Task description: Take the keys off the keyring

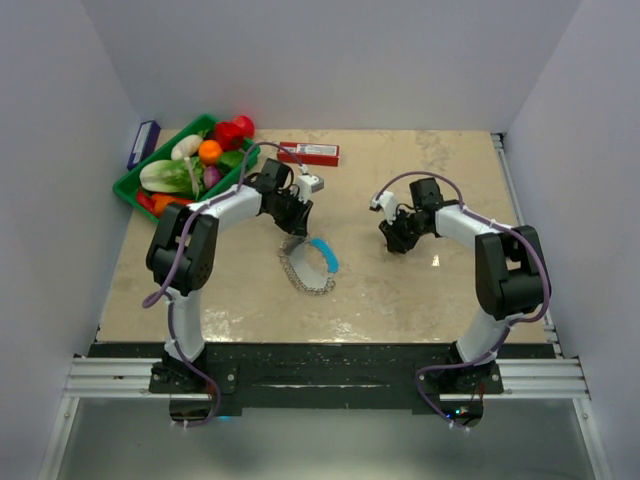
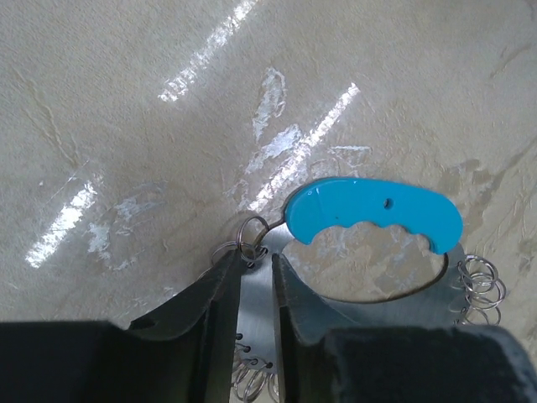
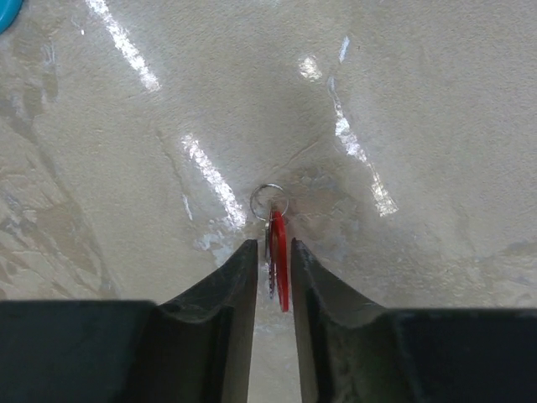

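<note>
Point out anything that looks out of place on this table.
One red key sits edge-up between the right gripper's jaws, well apart from the keyring lying left of centre. Nothing looks spilled or damaged.

Left arm (image 1: pixel 225 205), right arm (image 1: pixel 468 225) low; left fingers (image 2: pixel 214 312), right fingers (image 3: pixel 233 295) narrowly parted.
</note>
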Tool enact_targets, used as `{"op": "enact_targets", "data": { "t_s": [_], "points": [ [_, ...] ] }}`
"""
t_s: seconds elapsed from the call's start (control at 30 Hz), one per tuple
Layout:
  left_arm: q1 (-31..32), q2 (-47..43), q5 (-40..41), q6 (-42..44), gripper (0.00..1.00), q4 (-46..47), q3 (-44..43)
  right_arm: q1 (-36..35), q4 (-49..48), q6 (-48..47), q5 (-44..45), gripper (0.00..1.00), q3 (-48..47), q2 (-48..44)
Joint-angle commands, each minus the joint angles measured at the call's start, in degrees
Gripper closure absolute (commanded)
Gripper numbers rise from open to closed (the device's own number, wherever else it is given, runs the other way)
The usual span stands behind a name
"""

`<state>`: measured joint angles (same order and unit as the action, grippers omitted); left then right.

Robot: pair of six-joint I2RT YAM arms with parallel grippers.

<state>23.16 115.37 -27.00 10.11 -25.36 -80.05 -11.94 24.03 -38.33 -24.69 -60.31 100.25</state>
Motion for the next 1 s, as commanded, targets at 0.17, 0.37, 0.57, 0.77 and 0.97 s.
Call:
{"op": "enact_targets", "data": {
  "t_s": [0.17, 0.37, 0.57, 0.77, 0.97],
  "points": [
    [-0.1, -5.2, -0.2, 0.9, 0.61, 0.5, 0.2, -0.3, 0.0, -0.8, 1.1, 0.46, -1.2, -4.8],
    [-0.1, -12.6, -0.1, 1.4, 0.27, 0.0, -0.8, -0.1, 5.0, 1.1, 2.5, 0.22, -4.1, -14.3],
    [-0.1, -21.7, 1.3, 1.2, 0.01, -1.0, -1.0, 0.0, 5.1, 6.1, 7.4, 0.01, -5.4, -26.2],
    [-0.6, -34.4, 9.8, 0.6, 0.01, -1.8, -2.3, 0.2, 3.8, 12.4, 20.7, 0.01, -7.7, -38.9],
    [-6.6, -49.4, 18.3, -1.7, 0.01, 2.4, 0.9, 0.2, -9.2, 15.6, 40.7, 0.01, -1.2, -57.8]
  ]
}}
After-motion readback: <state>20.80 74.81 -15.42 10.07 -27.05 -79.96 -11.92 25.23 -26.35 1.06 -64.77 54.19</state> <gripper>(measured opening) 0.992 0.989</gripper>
